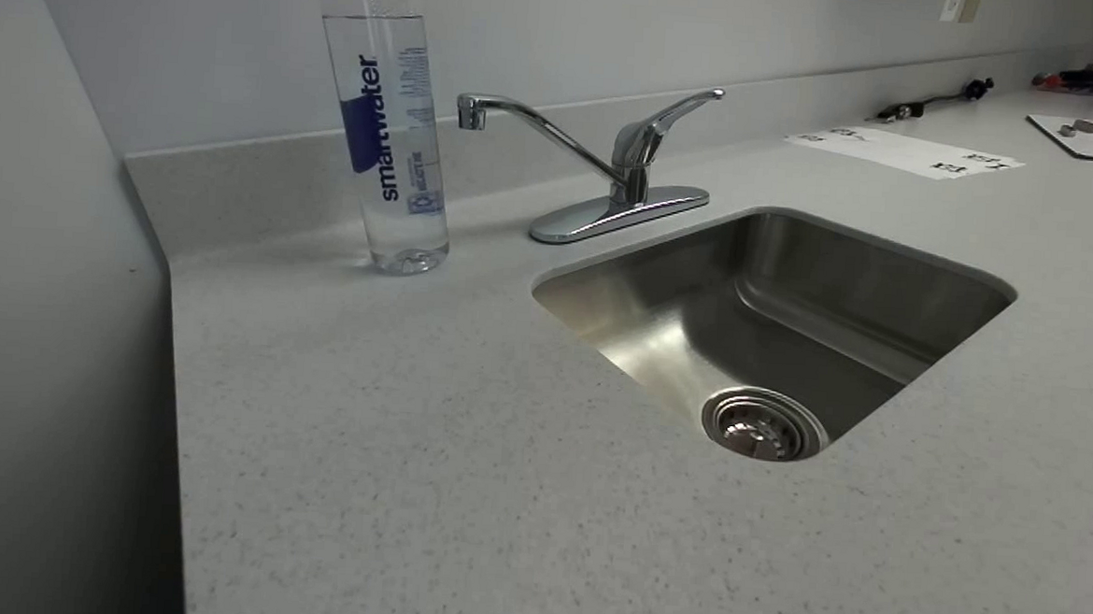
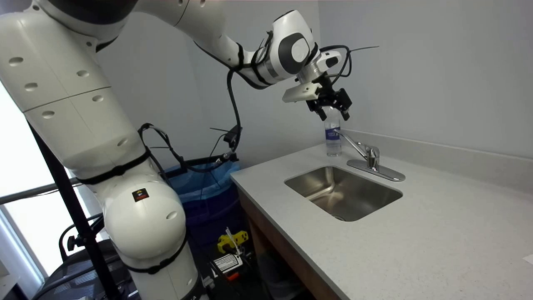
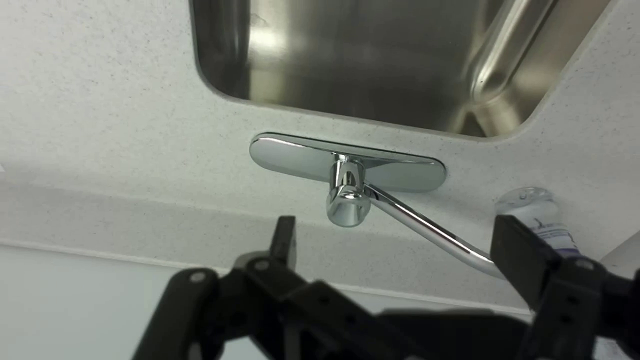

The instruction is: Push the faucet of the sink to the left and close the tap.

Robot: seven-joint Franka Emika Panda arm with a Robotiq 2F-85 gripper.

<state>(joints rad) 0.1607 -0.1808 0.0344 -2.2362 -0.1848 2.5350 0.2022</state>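
Observation:
The chrome faucet [image 1: 555,134] stands behind the sink [image 1: 847,276]. Its spout points away from the basin, with its tip near a water bottle. The tap [image 1: 678,115] is the lever on top, tilted up in this exterior view. In another exterior view the faucet [image 2: 354,145] and the sink [image 2: 352,196] show below my gripper [image 2: 334,116], which is open and empty above the spout tip and bottle. In the wrist view my gripper [image 3: 395,222] has its fingers wide apart; the spout [image 3: 425,227] runs behind the right finger, which hides its tip. The tap [image 3: 348,206] shows end-on.
The clear water bottle [image 1: 391,149] stands by the spout tip; it also shows in an exterior view [image 2: 333,146]. A backsplash [image 2: 458,157] and wall run behind the faucet. White papers [image 1: 901,152] lie farther along the counter. A blue-lined bin [image 2: 204,183] stands beside the counter.

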